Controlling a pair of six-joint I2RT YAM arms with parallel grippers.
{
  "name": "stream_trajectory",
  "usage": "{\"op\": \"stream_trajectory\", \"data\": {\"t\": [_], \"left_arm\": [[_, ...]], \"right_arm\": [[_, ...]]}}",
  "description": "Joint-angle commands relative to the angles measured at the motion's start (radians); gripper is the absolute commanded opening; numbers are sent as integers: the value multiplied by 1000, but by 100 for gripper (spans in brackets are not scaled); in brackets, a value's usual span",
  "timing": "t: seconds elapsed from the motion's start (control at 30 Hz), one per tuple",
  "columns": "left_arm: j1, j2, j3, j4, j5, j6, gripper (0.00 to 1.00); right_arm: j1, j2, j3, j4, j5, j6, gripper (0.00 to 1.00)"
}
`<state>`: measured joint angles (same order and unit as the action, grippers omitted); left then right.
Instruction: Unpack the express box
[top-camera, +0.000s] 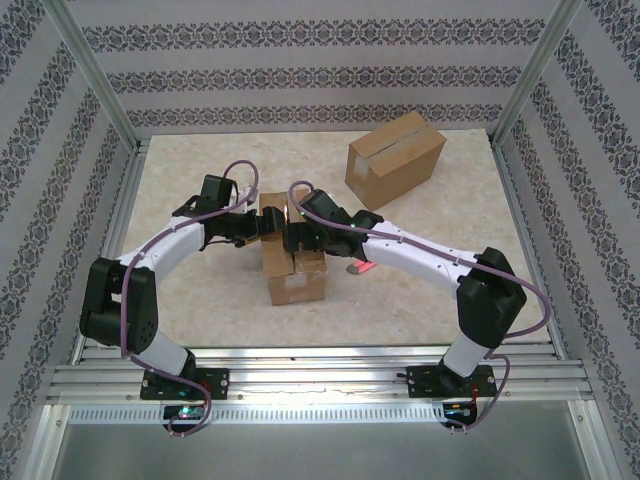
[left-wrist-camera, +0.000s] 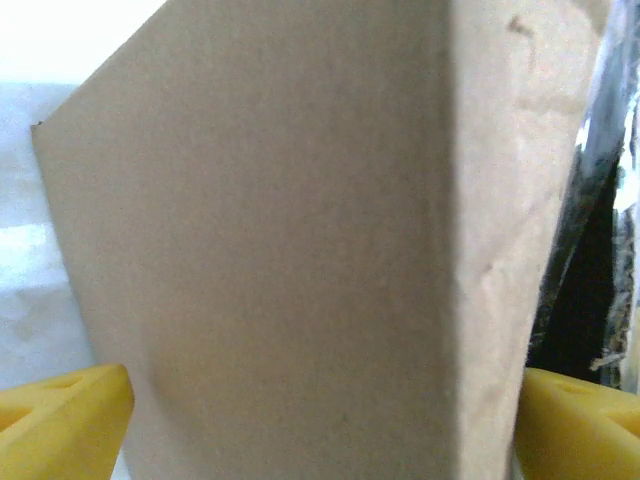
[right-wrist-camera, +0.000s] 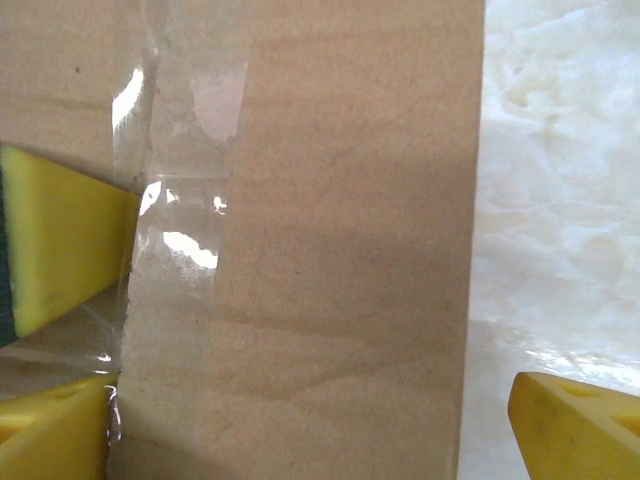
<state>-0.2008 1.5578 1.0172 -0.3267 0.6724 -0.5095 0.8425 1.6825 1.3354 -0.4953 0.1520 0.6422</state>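
The express box (top-camera: 297, 272), brown cardboard with a seam along its top, lies mid-table. Both grippers meet over its far end. My left gripper (top-camera: 252, 226) comes in from the left and my right gripper (top-camera: 296, 234) from the right. In the left wrist view a cardboard panel (left-wrist-camera: 300, 260) stands between the wide-apart yellow fingertips (left-wrist-camera: 60, 420) of the left gripper (left-wrist-camera: 320, 430). In the right wrist view the right gripper (right-wrist-camera: 310, 430) straddles a cardboard flap (right-wrist-camera: 350, 280) edged with clear tape (right-wrist-camera: 180, 200). Its right fingertip (right-wrist-camera: 580, 420) is clear of the flap's edge. Another yellow fingertip (right-wrist-camera: 60, 240) shows at the left.
A second, closed cardboard box (top-camera: 395, 158) sits at the back right. A small red thing (top-camera: 360, 268) lies on the marble tabletop (top-camera: 200, 290) just right of the express box, under the right arm. Patterned walls and aluminium posts enclose the table.
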Motion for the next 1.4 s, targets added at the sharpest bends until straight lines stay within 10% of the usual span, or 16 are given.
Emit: {"op": "stream_trajectory", "data": {"t": [0.0,1.03,1.37], "left_arm": [[-1,19,-44,-44,-22,17,95],[1,6,-76,-58,-28,52,94],[1,3,-55,-66,-22,48,95]], "right_arm": [[17,20,67,-138,133,-51,95],[66,67,388,-469,511,-199,96],[60,-16,271,-246,164,-217,98]]}}
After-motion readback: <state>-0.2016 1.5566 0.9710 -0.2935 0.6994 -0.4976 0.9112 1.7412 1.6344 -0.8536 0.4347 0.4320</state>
